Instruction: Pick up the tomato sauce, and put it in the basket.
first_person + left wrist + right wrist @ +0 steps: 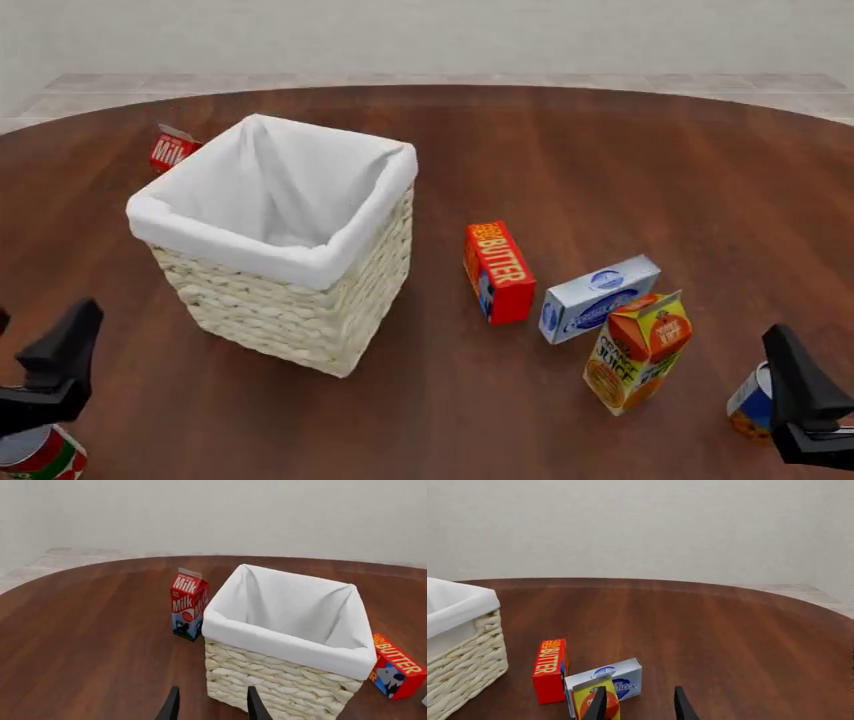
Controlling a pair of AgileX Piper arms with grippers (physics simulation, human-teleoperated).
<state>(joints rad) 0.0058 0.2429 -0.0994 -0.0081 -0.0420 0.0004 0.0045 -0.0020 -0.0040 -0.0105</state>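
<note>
The tomato sauce (43, 456) is a small can with a red, white and green label at the front left corner of the front view, partly cut off by the frame and just under my left arm. It does not show in either wrist view. The basket (287, 300), tall woven wicker with a white liner, stands left of centre. My left gripper (212, 706) is open with nothing in it, one of its fingers (67, 345) above the can and near the basket's front side. My right gripper (639, 705) is open with nothing in it, at the front right.
A milk carton (171, 150) stands behind the basket. Right of the basket are a red butter box (499, 272), a blue-and-white box (599, 298) and an orange juice carton (638, 350). A blue and white can (751, 402) sits by the right gripper's finger.
</note>
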